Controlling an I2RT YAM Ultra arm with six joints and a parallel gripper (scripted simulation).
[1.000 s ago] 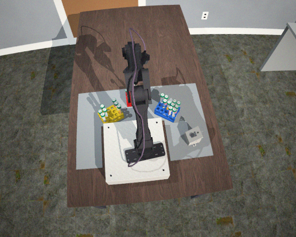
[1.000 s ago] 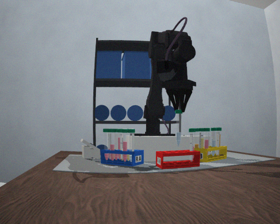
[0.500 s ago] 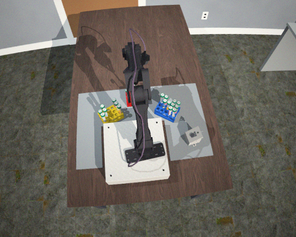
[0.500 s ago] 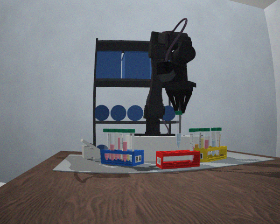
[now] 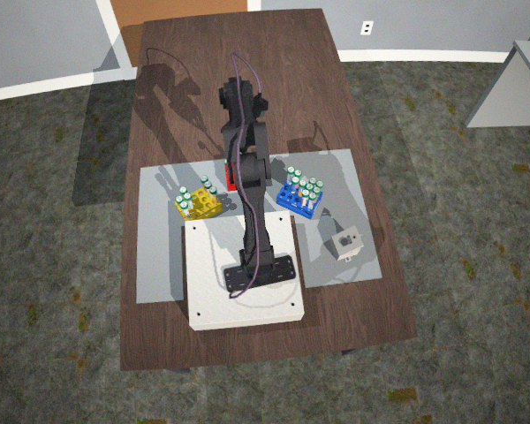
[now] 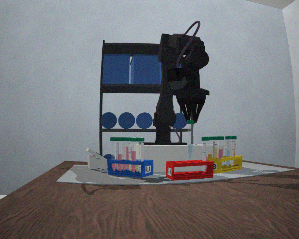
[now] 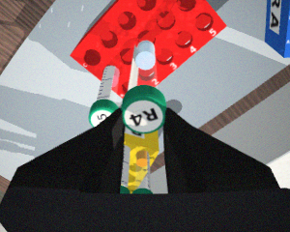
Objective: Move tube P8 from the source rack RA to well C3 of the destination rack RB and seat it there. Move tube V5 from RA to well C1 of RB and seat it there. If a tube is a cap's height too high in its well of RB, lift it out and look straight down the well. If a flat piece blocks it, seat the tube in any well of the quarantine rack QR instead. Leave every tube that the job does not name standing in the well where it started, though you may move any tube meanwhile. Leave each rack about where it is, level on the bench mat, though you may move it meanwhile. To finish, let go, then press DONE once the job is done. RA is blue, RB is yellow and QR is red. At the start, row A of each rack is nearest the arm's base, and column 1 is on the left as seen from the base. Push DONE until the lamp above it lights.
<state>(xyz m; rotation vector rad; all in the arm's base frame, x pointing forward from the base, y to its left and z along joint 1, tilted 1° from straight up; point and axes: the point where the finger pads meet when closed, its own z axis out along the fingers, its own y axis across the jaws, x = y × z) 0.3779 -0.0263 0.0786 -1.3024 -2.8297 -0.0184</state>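
Observation:
My gripper [image 6: 192, 121] [image 7: 143, 118] is shut on tube R4 [image 6: 190, 149] [image 7: 145, 102] by its green cap, holding it upright, with pale blue liquid, above rack height. Tube V5 [image 6: 205, 151] [image 7: 102, 115] stands in the column 1 end of red rack QR [image 5: 231, 185] [image 6: 191, 177] [image 7: 94, 36]; its exact well is unclear. Yellow rack RB [image 5: 198, 214] [image 6: 228, 170] [image 7: 147, 141] holds several tubes. Blue rack RA [image 5: 292, 205] [image 6: 123, 174] [image 7: 276, 36] holds several tubes; P8 cannot be picked out. The arm hides the gripper in the top view.
The pale DONE box [image 5: 346, 248] [image 6: 94, 162] stands on the bench mat [image 5: 158, 255], to the right of the arm's white base block [image 5: 242, 312]. The red rack lies between the yellow and blue racks, farther from the base.

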